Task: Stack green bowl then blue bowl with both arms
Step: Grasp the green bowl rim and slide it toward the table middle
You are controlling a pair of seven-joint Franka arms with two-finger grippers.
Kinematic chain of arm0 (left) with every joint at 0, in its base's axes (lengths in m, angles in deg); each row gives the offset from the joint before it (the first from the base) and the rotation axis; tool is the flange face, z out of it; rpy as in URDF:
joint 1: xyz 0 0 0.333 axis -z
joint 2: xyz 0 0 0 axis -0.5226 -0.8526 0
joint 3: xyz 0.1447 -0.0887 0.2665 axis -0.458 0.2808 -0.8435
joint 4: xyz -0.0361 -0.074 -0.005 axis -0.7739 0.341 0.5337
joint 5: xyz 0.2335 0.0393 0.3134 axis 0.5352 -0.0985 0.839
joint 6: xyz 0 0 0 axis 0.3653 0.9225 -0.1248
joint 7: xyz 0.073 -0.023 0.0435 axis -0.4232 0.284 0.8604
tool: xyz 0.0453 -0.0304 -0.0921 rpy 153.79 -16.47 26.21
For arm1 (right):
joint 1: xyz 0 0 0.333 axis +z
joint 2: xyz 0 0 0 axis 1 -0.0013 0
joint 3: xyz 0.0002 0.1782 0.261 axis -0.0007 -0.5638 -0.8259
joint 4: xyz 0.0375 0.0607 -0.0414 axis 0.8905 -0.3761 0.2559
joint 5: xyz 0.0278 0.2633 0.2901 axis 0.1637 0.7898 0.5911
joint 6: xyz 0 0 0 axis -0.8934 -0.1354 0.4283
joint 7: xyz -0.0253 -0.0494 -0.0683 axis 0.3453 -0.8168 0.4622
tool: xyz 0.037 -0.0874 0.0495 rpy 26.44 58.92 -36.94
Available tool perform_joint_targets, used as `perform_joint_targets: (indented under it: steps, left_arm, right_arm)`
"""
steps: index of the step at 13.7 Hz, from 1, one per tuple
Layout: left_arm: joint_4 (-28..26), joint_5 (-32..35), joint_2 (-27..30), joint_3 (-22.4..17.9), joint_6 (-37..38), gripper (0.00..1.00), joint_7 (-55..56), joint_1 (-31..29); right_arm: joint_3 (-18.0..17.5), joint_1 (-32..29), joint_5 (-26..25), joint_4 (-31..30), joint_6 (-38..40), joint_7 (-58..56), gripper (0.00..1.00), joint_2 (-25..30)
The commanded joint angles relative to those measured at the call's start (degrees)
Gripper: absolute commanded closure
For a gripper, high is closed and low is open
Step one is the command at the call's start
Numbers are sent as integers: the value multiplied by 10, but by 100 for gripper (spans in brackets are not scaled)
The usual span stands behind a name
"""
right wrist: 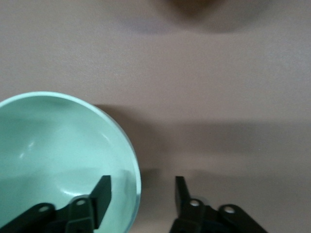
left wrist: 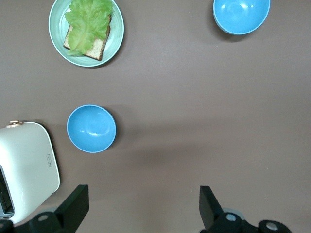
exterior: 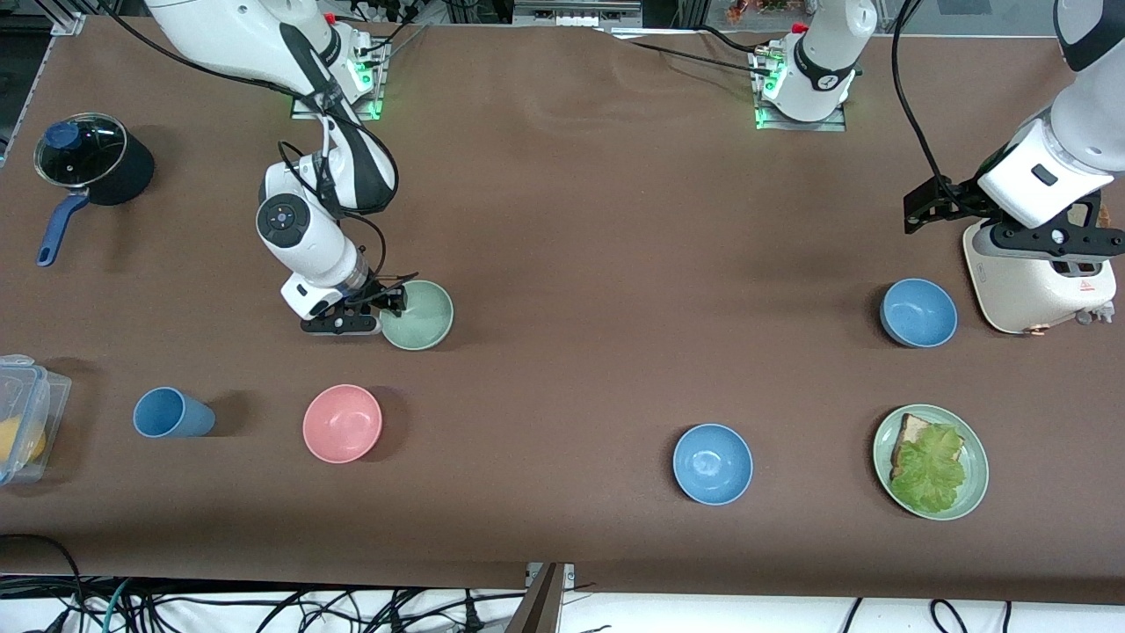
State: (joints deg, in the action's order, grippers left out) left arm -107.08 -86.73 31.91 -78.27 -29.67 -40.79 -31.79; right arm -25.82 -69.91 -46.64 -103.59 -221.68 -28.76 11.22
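The green bowl (exterior: 418,315) stands on the table toward the right arm's end. My right gripper (exterior: 393,301) is down at its rim and open. In the right wrist view one finger is inside the green bowl (right wrist: 58,155) and the other outside, with the rim between them and my right gripper (right wrist: 141,187) not closed on it. The blue bowl (exterior: 918,312) stands beside the toaster and also shows in the left wrist view (left wrist: 91,128). My left gripper (exterior: 927,207) waits open and empty in the air over bare table beside the toaster (left wrist: 144,194).
A white toaster (exterior: 1037,281) stands at the left arm's end. A brighter glossy blue bowl (exterior: 713,463) and a plate of bread and lettuce (exterior: 931,472) lie nearer the front camera. A pink bowl (exterior: 342,423), blue cup (exterior: 171,413), pot (exterior: 88,163) and plastic box (exterior: 26,413) are at the right arm's end.
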Motion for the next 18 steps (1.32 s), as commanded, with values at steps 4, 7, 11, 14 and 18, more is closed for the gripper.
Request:
perform_joint_targets:
  steps: [4, 7, 11, 14, 18]
  left_arm:
    - [19, -4, -8, -3, 14, 0, 5, 6]
    - [19, -4, -8, -3, 14, 0, 5, 6]
    - [19, -4, -8, -4, 15, 0, 5, 5]
    - [19, -4, -8, -4, 15, 0, 5, 5]
    - [19, -4, -8, -4, 15, 0, 5, 5]
  right_arm:
    - [-38, -1, 5, 7, -8, 26, 100, 5]
    - [-68, 1, 4, 42, 5, 44, 100, 6]
    - [-90, 59, 2, 185, 90, 149, 100, -49]
    - [-89, 120, -4, 359, 131, 234, 100, -165]
    - [-75, 182, -15, 483, 139, 276, 100, -256]
